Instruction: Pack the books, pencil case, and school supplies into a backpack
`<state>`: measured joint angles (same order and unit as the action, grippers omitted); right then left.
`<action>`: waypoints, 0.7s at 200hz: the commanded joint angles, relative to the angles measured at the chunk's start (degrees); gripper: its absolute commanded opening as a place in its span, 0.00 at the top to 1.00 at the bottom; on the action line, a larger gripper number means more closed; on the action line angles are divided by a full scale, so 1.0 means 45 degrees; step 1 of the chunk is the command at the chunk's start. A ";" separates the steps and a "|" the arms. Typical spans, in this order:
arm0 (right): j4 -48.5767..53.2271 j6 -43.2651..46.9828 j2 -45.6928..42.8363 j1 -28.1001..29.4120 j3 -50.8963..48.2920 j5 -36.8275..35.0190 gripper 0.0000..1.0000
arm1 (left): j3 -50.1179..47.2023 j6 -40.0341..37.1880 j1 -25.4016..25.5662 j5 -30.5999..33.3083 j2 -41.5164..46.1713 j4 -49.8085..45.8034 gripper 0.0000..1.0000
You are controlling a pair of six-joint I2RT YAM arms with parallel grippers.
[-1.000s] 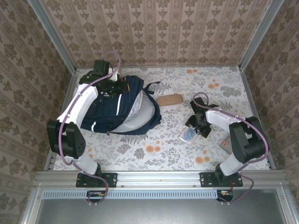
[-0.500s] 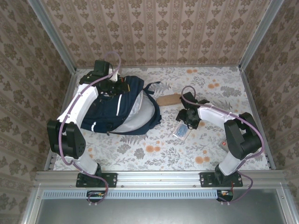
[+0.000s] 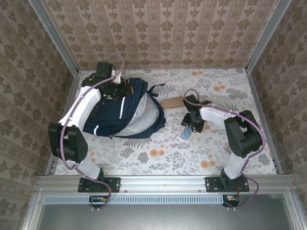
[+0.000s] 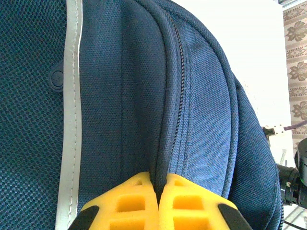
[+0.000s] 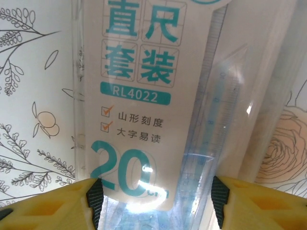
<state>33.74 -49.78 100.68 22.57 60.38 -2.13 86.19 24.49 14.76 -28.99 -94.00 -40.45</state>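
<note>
On the table point(image 3: 158, 155), right gripper point(image 5: 153, 196) spread astride the clear pack point(image 5: 139, 96), left gripper point(image 4: 159, 194) pinching backpack point(image 4: 120, 96)

The backpack point(image 3: 120, 115) lies left of the pencil case point(image 3: 171, 101) and ruler pack point(image 3: 185, 135).

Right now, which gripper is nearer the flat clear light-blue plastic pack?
Right. The right gripper is directly over the pack, jaws either side of it; the left gripper is far off, shut on the navy fabric backpack.
</note>
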 commanded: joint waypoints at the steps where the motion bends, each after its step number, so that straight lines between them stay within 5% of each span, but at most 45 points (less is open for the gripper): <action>1: 0.0207 -0.0013 0.0273 0.0079 0.0020 0.0064 0.38 | 0.0045 0.0227 -0.0131 -0.0581 0.0473 0.0513 1.00; 56: 0.0248 0.0893 -0.0037 0.0371 0.0344 0.0243 0.46 | 0.0040 0.0277 -0.0148 -0.0661 0.0383 0.0552 1.00; 113: 0.3066 0.1271 -0.0041 0.1238 0.2498 -0.2308 0.37 | 0.0045 0.0278 -0.0151 -0.0666 0.0418 0.0550 1.00; 140: 0.3919 0.0861 0.0961 0.1637 0.3775 -0.2531 0.51 | 0.0055 0.0282 -0.0186 -0.0666 0.0419 0.0551 1.00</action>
<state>44.47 -45.12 101.19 28.45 72.55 -9.28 86.19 24.49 14.52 -29.41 -94.00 -40.40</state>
